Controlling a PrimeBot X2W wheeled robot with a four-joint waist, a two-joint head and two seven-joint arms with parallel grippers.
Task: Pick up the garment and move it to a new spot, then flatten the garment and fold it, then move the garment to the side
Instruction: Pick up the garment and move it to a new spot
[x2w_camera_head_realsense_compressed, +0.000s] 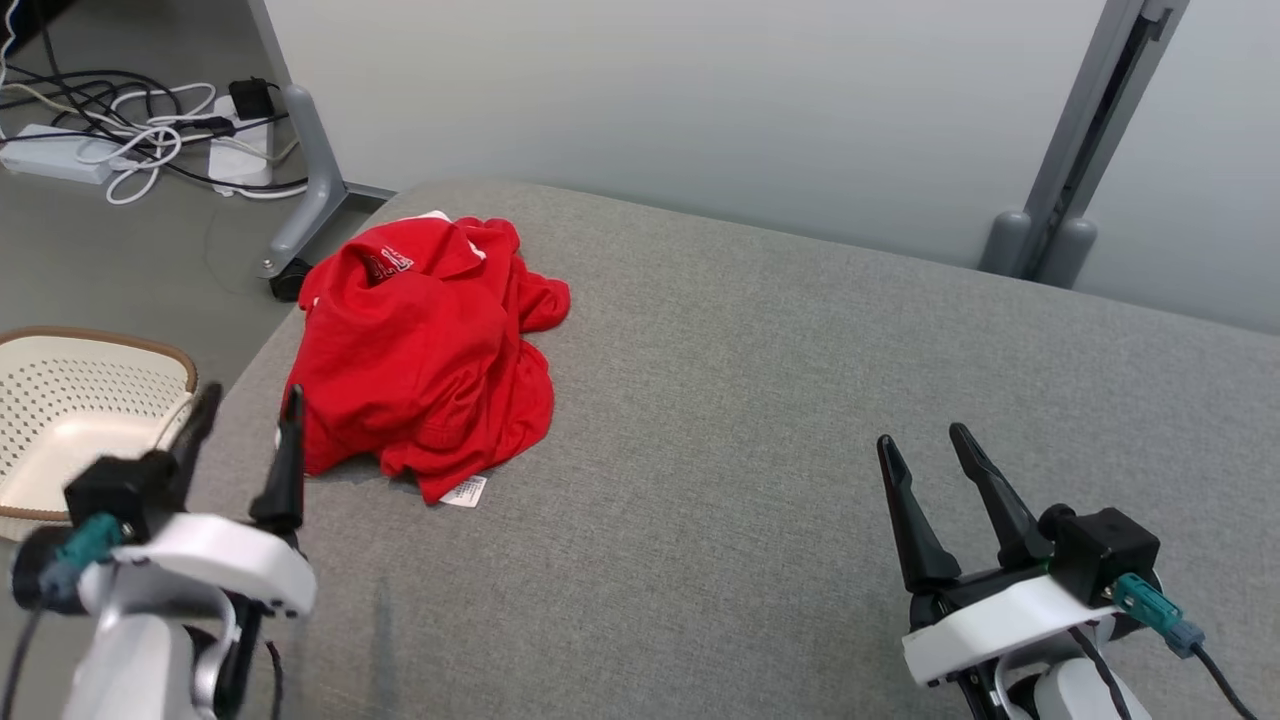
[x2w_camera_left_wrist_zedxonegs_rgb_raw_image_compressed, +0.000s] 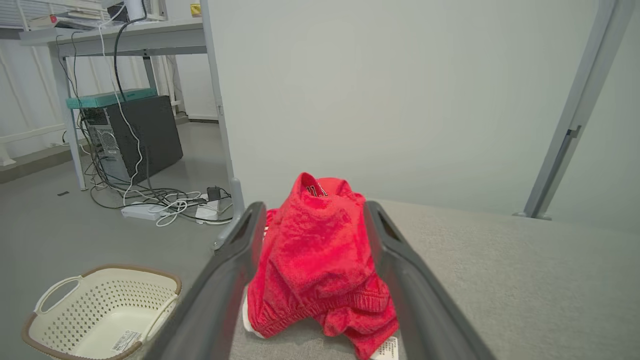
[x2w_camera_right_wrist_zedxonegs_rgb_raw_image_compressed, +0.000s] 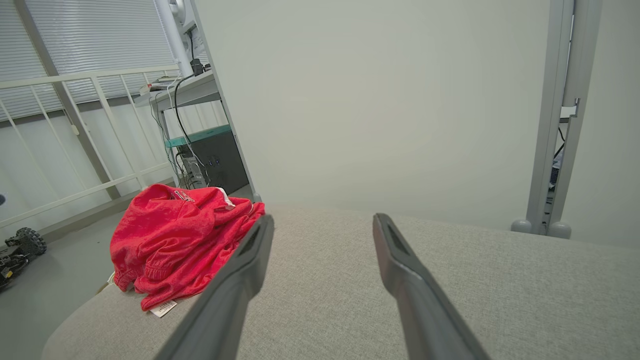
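While garment (x2w_camera_head_realsense_compressed: 425, 355) lies bunched on grey cushion (x2w_camera_head_realsense_compressed: 750, 400), left gripper (x2w_camera_head_realsense_compressed: 252, 393) and right gripper (x2w_camera_head_realsense_compressed: 922, 437) gape wide, empty.

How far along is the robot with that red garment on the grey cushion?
Done: nothing; the crumpled red fabric garment lies bunched near the left edge of the grey upholstered surface. In hand: the open left claw points at it; the right claw is open, apart. Left: pickup, move, flattening, folding, setting aside.

Office-like lab (desk (x2w_camera_left_wrist_zedxonegs_rgb_raw_image_compressed: 125, 36), computer tower (x2w_camera_left_wrist_zedxonegs_rgb_raw_image_compressed: 145, 132), floor cables (x2w_camera_left_wrist_zedxonegs_rgb_raw_image_compressed: 167, 205))
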